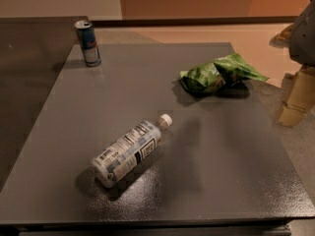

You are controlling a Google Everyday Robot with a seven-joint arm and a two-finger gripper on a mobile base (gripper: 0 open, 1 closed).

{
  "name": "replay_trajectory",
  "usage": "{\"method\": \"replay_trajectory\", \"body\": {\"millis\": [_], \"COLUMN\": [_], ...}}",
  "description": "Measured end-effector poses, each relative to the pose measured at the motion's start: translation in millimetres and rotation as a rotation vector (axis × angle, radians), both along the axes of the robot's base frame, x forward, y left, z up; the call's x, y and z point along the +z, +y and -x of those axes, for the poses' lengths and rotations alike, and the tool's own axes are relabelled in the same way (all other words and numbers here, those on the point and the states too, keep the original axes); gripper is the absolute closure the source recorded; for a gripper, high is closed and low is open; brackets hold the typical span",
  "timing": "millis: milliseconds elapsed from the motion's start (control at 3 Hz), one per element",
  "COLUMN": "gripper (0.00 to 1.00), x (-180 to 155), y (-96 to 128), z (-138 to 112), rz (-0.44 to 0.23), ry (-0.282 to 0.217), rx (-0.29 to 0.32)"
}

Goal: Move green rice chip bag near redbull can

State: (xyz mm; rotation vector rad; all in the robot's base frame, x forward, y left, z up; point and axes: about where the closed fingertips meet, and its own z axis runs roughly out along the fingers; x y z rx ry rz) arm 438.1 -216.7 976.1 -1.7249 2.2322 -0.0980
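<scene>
The green rice chip bag lies crumpled on the grey table near its far right edge. The redbull can stands upright at the far left corner, well apart from the bag. My gripper hangs at the right edge of the view, just right of the bag and beyond the table's right side. Its beige fingers are spread apart and hold nothing.
A clear plastic bottle with a white label and white cap lies on its side in the front middle of the grey table. A darker surface adjoins the table on the left. A wall runs behind.
</scene>
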Motion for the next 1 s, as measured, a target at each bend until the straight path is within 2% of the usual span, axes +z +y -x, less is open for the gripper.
{"method": "replay_trajectory", "body": {"millis": [333, 1000], "gripper": [0.00, 0.00], "x": [0, -19], "y": [0, 28], "z": [0, -41], "rz": [0.000, -0.043], "ry": [0.000, -0.004], "rx": [0.000, 0.041]}}
